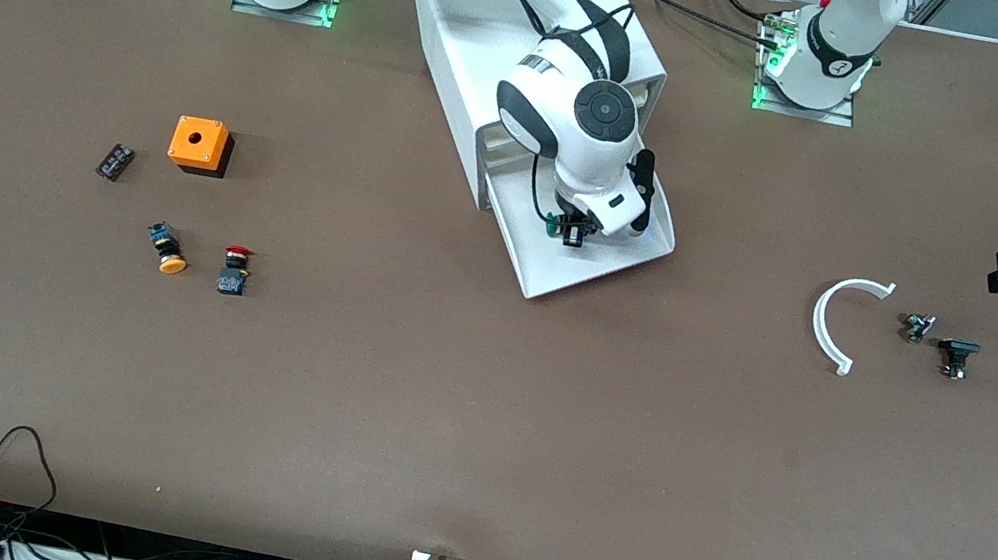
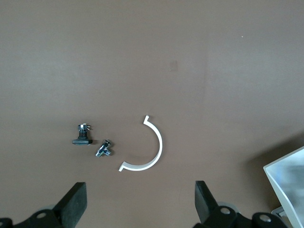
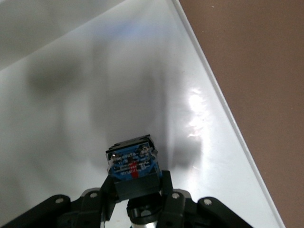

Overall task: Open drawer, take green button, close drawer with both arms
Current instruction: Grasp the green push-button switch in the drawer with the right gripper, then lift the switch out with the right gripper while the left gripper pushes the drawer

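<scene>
A white cabinet (image 1: 534, 73) stands on a brown table (image 1: 473, 438), between the two arm bases; its lowest drawer (image 1: 604, 257) is pulled out toward the front camera. The right gripper (image 1: 571, 230) hangs over the open drawer, its fingers closed on the button (image 3: 133, 164); in the right wrist view only the dark blue body shows, and the green cap is just a speck in the front view, facing away from the wrist camera. The left gripper (image 2: 140, 202) waits with fingers spread wide over the left arm's end of the table, above a white arc (image 1: 842, 317) and two small metal parts (image 1: 919, 327). Toward the right arm's end lie an orange box (image 1: 198, 144), an orange-capped button (image 1: 167, 250) and a red-capped button (image 1: 234, 268).
</scene>
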Robot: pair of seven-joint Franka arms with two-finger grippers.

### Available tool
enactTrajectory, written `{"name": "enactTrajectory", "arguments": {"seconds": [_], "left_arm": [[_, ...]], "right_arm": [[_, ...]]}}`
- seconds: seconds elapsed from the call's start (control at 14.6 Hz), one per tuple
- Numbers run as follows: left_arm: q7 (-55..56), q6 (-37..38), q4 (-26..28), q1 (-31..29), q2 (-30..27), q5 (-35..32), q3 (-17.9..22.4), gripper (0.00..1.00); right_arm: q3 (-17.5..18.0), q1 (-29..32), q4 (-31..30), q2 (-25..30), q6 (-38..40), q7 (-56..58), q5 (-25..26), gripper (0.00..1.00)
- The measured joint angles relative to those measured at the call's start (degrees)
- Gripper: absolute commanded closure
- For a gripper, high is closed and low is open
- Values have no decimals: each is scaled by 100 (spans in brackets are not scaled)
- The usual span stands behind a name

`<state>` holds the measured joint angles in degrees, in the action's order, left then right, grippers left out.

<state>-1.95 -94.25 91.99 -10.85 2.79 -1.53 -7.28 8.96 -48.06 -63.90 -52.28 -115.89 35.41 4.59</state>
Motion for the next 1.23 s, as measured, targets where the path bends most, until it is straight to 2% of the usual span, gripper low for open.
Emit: {"name": "enactTrajectory", "arguments": {"seconds": [0.41,0.68,0.82,1.03,1.23], "left_arm": [[141,-210,53,143,133,0,-12,0],[556,-817,324,352,398,213,-122,0],[700,-1276,586,409,570,485,-185,0],[1338,-2370,1109,532,896,627,-443,0],[2260,-3254,1491,993,1271,631,-528,0]], "right_arm": [[-7,-5,203,99,-18,0,0,77],[-131,177,317,741,269,-232,0,77],[-278,326,313,1008,350,-535,0,77],[-441,694,301,1171,380,-790,-1,77],[-595,1157,111,1220,348,-1489,-2,77]]}}
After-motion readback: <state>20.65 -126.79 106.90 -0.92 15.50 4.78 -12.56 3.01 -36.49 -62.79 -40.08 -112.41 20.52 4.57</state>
